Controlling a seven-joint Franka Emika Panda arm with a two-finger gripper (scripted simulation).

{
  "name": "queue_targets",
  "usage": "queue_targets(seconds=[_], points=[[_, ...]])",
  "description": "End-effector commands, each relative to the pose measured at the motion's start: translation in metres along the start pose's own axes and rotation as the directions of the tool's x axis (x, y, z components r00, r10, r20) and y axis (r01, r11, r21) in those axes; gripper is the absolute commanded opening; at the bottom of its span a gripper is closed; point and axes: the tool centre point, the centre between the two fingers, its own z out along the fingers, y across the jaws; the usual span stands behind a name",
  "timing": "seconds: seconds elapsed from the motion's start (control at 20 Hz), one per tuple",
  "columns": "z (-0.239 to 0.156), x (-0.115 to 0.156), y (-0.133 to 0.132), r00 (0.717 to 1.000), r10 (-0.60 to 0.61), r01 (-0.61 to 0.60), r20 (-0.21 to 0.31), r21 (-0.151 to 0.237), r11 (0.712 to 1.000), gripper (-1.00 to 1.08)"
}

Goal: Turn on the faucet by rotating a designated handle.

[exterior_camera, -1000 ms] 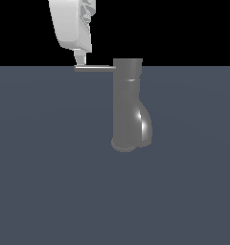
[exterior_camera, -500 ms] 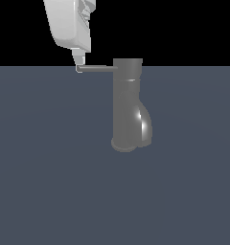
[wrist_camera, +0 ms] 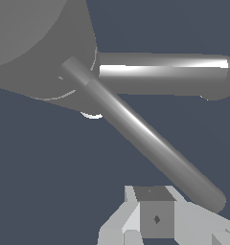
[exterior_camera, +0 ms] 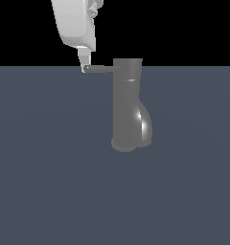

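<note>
Because the handle is a thin, stiff, glossy metal rod jutting sideways from the top of the upright faucet, it probably turns most easily, with least slipping, when pushed near its free tip. That tip lies at the exterior view's left, where the gripper touches or nearly touches it from above. Whether its fingers stand apart or together cannot be told.

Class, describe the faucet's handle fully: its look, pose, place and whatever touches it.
The handle is a thin, straight, glossy grey rod that looks like metal. It sticks out level from the top of the upright faucet toward the exterior view's left. Its free end is rounded. The white gripper sits right at that tip, apparently touching it; a grasp cannot be confirmed.
</note>
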Motion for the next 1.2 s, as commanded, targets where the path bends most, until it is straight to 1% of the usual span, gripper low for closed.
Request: queue_targets(seconds=[0.0, 0.85, 0.9, 0.95, 1.15], points=[[0.000, 0.015, 0.007, 1.000, 0.015, -0.015, -0.001, -0.001, 1.000, -1.00], [0.000, 0.064, 0.053, 1.000, 0.015, -0.015, -0.002, -0.003, 1.000, -1.00], [0.000, 0.064, 0.053, 1.000, 0.015, -0.015, -0.002, -0.003, 1.000, -1.00], [0.000, 0.057, 0.049, 1.000, 0.006, -0.006, -0.002, -0.002, 1.000, -1.00], [0.000, 0.080, 0.048, 1.000, 0.008, -0.008, -0.002, -0.002, 1.000, -1.00]])
